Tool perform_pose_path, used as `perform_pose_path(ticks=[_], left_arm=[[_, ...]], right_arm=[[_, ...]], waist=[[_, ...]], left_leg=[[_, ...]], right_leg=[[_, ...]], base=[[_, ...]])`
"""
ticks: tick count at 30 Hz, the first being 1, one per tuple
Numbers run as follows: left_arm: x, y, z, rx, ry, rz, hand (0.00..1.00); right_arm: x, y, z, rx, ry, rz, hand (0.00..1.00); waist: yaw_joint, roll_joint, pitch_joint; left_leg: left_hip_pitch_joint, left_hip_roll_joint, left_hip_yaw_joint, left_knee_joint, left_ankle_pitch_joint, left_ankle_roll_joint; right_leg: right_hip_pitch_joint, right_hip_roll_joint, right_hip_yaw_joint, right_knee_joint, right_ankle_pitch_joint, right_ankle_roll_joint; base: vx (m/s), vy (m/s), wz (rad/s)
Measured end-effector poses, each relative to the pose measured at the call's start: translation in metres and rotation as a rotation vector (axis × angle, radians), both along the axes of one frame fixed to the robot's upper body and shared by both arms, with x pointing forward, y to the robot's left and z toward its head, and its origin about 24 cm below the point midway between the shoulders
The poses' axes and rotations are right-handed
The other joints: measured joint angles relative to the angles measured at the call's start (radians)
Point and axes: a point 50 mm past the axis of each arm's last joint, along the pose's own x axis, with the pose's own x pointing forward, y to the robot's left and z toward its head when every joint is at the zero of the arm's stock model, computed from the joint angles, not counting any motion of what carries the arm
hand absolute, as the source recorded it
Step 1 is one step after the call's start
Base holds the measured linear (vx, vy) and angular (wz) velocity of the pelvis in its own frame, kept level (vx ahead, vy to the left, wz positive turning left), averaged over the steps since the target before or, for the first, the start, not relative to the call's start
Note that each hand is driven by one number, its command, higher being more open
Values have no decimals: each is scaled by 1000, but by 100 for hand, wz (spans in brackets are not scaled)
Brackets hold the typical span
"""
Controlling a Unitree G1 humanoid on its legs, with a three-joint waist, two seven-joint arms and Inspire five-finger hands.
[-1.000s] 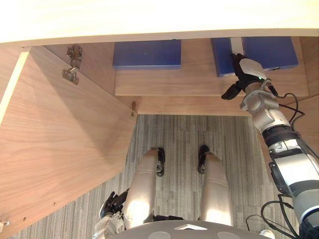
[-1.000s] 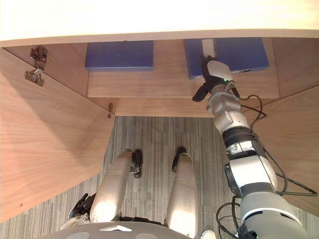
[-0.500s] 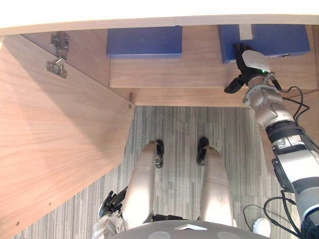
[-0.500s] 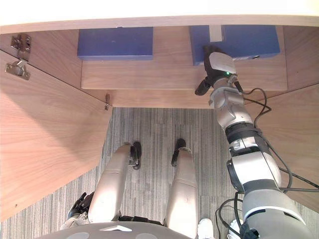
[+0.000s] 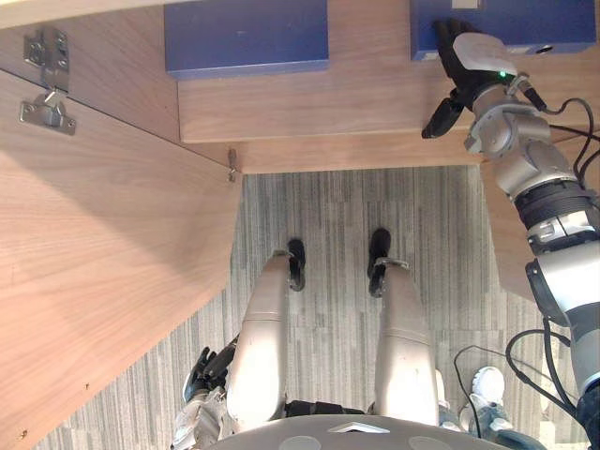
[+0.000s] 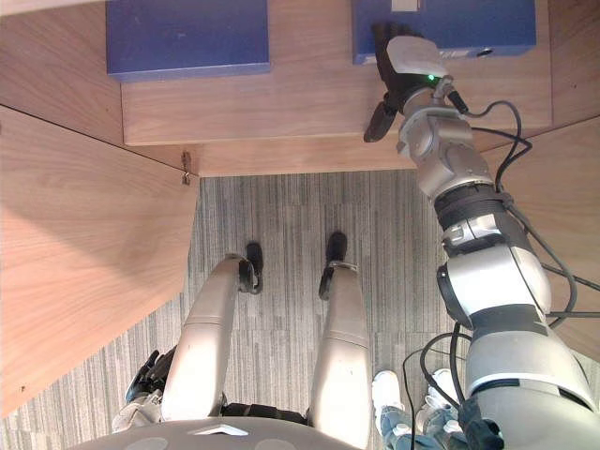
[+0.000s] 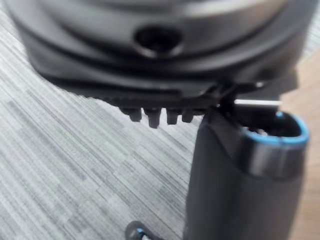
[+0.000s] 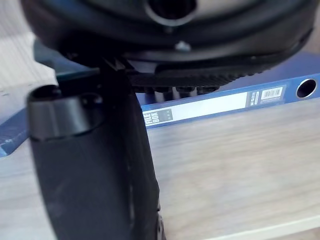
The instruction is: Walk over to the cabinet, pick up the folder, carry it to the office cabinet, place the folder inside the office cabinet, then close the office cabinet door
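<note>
1. The whole view has slid since a second ago. The camera moved, so the office cabinet now sits higher in both eye views. That is camera motion, not furniture.
2. The real change is that the folder lies deeper on the shelf. Its near edge was slightly ahead of the second folder's and is now behind it. I read this as the folder being pushed home.
3. Placing looks all but done, and closing the door has not begun. The left door stands wide open, swung out over the carpet floor.
4. The right arm reaches forward, nearly straight, into the cabinet's right half. The right hand rests palm-down on the folder's near-left corner.
5. The fingers are straight and together, flat on the blue cover, with no grip. The thumb juts back over the bare shelf, and I cannot tell if it touches.
6. The left hand hangs low at the robot's side, fingers loosely relaxed and holding nothing.
</note>
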Motion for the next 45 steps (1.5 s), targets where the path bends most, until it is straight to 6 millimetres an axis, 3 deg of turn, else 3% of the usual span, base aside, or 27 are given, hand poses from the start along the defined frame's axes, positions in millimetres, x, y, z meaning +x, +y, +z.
perform_pose_path(ticks=[8, 13, 19, 22, 25, 28, 29, 31, 32, 34, 37, 40, 43, 45], left_arm=[[18, -7, 6, -9, -58, -18, 100], [22, -8, 8, -11, -77, -41, 100], [20, -8, 7, -16, -66, -94, 100], [17, -7, 5, -10, -44, -122, 100], [11, -7, 1, -5, -9, -145, 100], [4, -4, -2, -5, 15, -169, 100], [4, -4, -2, -6, 16, -171, 100], [-1, -2, -3, 1, 37, -199, 100], [-3, 0, -4, 7, 47, -212, 100], [-9, 3, -7, 18, 90, -255, 100], [-17, 7, -10, 39, 144, -320, 100], [-19, 11, -11, 70, 177, -377, 100], [-20, 13, -11, 108, 208, -434, 100], [-22, 14, -12, 117, 224, -446, 100]], right_arm=[[1, -3, 12, 22, -29, -14, 100], [1, -23, -3, 137, 25, -84, 100], [-5, -46, -10, 256, 16, -165, 100], [-9, -56, -25, 296, 34, -201, 100], [-10, -54, -59, 372, 99, -218, 100], [-12, -35, -112, 463, 213, -197, 100], [-13, -34, -117, 469, 225, -197, 100], [-24, -26, -161, 513, 325, -201, 100], [-29, -25, -172, 525, 351, -207, 100], [-50, -30, -214, 570, 450, -253, 100], [-81, -49, -259, 608, 583, -375, 100], [-103, -58, -283, 625, 660, -444, 100], [-137, -64, -314, 664, 746, -522, 100], [-174, -59, -346, 714, 837, -577, 100]], waist=[[15, 37, 18], [24, 40, 18], [22, 42, 14], [20, 42, -22], [20, 37, -75], [21, 11, -162], [22, 9, -168], [25, -14, -222], [24, -21, -239], [18, -40, -284], [9, -57, -326], [-14, -68, -344], [-32, -77, -358], [-44, -86, -388]], left_leg=[[25, -1, -46, -104, 92, -28], [159, -2, -71, -250, 164, -59], [332, 0, -75, -368, 191, -69], [385, 1, -79, -414, 196, -76], [458, 11, -81, -462, 198, -79], [536, 23, -77, -525, 196, -82], [542, 25, -77, -529, 196, -82], [600, 31, -76, -566, 190, -94], [611, 29, -76, -578, 190, -94], [668, 16, -78, -636, 198, -93], [725, -10, -68, -712, 219, -82], [745, -38, -64, -761, 241, -70], [790, -57, -53, -809, 254, -58], [809, -66, -53, -827, 256, -54]], right_leg=[[31, -4, -67, -68, 27, -26], [171, -6, -123, -175, 59, -47], [343, -2, -157, -277, 81, -52], [404, 0, -177, -319, 83, -49], [488, 14, -193, -378, 87, -52], [572, 34, -203, -459, 94, -51], [580, 37, -203, -466, 96, -52], [644, 47, -209, -516, 100, -52], [656, 47, -211, -528, 101, -51], [713, 44, -208, -588, 115, -37], [770, 32, -201, -671, 147, -23], [781, 22, -196, -706, 168, -15], [817, 9, -177, -747, 185, -10], [831, 4, -175, -757, 186, -8]], base=[[-78, -111, 12], [10, -101, 24], [75, -44, 10], [133, -28, 10], [204, -26, 5], [176, -38, 0], [169, -34, 1], [154, -15, 3], [193, 9, 5], [181, 38, 4], [110, 72, 0], [55, 66, -1], [23, 82, -7], [19, 51, 0]])
